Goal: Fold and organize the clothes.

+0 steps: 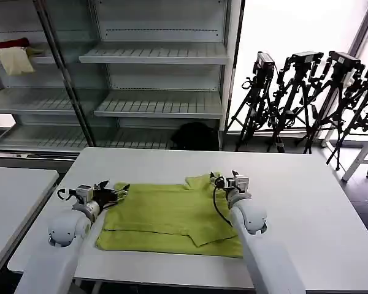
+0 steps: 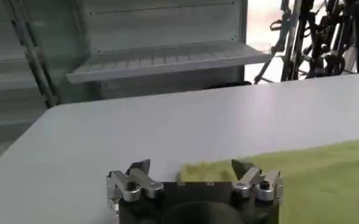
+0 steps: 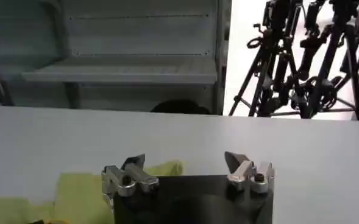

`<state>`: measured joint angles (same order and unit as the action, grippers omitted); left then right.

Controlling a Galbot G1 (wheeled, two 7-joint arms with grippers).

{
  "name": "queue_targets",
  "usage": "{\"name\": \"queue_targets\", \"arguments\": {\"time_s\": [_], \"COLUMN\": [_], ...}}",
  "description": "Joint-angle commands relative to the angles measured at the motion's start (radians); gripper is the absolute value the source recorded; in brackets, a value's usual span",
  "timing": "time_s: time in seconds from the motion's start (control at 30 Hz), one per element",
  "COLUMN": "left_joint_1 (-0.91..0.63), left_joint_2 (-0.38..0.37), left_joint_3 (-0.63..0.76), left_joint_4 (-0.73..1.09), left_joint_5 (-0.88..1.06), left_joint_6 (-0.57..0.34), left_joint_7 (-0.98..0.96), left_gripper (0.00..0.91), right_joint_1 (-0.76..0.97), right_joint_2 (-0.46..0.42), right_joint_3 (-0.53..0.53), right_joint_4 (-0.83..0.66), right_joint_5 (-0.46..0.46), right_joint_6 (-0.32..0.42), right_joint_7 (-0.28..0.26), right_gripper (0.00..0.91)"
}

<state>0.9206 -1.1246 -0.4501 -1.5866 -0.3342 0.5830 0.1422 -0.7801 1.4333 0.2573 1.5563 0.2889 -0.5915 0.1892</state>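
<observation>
the t-shirt [image 1: 172, 217] is soft matt cloth, faintly creased. the table [image 1: 306, 202] looks smooth, matt and hard. the left gripper [image 2: 191, 173] and right gripper [image 3: 185, 165] have bare, dull-shining metal fingers on black plastic bodies.

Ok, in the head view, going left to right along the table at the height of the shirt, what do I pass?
Left gripper, open at the shirt's left edge → lime-green T-shirt lying flat → right gripper, open at the shirt's far right corner → bare white table.
</observation>
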Motion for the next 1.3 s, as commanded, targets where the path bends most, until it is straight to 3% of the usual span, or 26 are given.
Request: {"name": "queue_targets", "arguments": {"time_s": [0.03,0.1,0.13,0.17,0.23,0.3,0.4,0.5,0.53,0.57,0.63,1.03,1.3], "left_joint_1": [0.001,0.001,0.001,0.0,0.002,0.005,0.009,0.012,0.012,0.012,0.011,0.0,0.032], "left_joint_2": [-0.003,-0.005,-0.005,-0.005,-0.007,-0.011,-0.017,-0.021,-0.022,-0.022,-0.023,-0.022,-0.006], "left_joint_3": [0.008,0.007,0.007,0.006,0.006,0.006,0.007,0.009,0.009,0.01,0.011,0.009,-0.06], "left_joint_4": [0.018,0.019,0.019,0.02,0.02,0.018,0.014,0.008,0.008,0.006,0.004,0.001,-0.119], "left_joint_5": [0.011,0.011,0.01,0.01,0.005,0.0,-0.004,-0.005,-0.005,-0.007,-0.007,-0.032,-0.141], "left_joint_6": [0.0,0.0,-0.001,0.0,0.0,-0.001,-0.001,-0.001,-0.001,-0.001,-0.001,-0.002,-0.003], "left_joint_7": [0.003,0.004,0.004,0.004,0.004,0.004,0.005,0.007,0.008,0.008,0.007,0.015,-0.033], "left_gripper": [0.715,0.685,0.645,0.635,0.524,0.484,0.443,0.373,0.202,0.04,0.01,0.01,0.0], "right_joint_1": [0.015,0.016,0.016,0.018,0.02,0.021,0.022,0.022,0.021,0.021,0.02,-0.009,-0.077], "right_joint_2": [0.014,0.021,0.022,0.024,0.03,0.034,0.04,0.045,0.045,0.045,0.042,0.018,-0.018], "right_joint_3": [-0.004,-0.007,-0.007,-0.009,-0.011,-0.015,-0.02,-0.022,-0.023,-0.024,-0.024,-0.018,-0.017], "right_joint_4": [-0.042,-0.049,-0.052,-0.056,-0.064,-0.076,-0.096,-0.107,-0.107,-0.106,-0.1,0.035,0.193], "right_joint_5": [-0.023,-0.03,-0.031,-0.035,-0.039,-0.043,-0.056,-0.062,-0.063,-0.063,-0.063,-0.03,0.033], "right_joint_6": [0.001,0.001,0.001,0.001,0.001,0.001,0.001,0.001,0.001,0.001,0.001,0.002,0.0], "right_joint_7": [-0.002,-0.005,-0.005,-0.006,-0.007,-0.011,-0.013,-0.014,-0.014,-0.013,-0.013,-0.009,0.021], "right_gripper": [0.736,0.675,0.584,0.554,0.443,0.383,0.191,0.071,0.0,0.0,0.0,0.0,0.0]}}
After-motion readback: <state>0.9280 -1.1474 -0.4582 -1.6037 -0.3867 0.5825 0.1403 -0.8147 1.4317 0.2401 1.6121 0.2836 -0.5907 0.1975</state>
